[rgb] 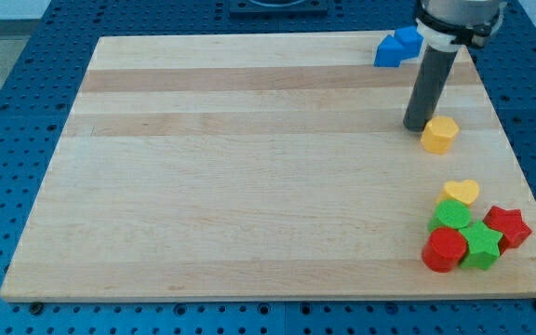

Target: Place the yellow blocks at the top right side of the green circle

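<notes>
My tip (416, 127) rests on the board near the view's right, just left of and touching or almost touching a yellow hexagon block (439, 134). A yellow heart-shaped block (462, 193) lies lower down, against the top right of the green circle (451, 217). The green circle sits in a cluster with a red cylinder (445, 249) below it, a green star (481, 245) to its lower right and a red star (507, 226) to its right.
Two blue blocks (397, 47) lie together at the board's top edge, up and left of the rod. The wooden board (249, 167) sits on a blue perforated table; its right edge runs close to the cluster.
</notes>
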You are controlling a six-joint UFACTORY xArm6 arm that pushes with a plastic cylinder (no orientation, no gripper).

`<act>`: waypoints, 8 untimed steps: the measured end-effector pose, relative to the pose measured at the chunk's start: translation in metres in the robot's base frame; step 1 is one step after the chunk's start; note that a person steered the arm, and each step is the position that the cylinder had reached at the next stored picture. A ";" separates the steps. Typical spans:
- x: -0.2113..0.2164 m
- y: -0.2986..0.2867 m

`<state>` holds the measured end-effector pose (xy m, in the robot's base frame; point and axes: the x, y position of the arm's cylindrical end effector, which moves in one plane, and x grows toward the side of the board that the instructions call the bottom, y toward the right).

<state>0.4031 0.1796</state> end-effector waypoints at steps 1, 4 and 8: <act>0.004 0.017; -0.017 0.033; 0.033 0.041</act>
<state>0.4360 0.2211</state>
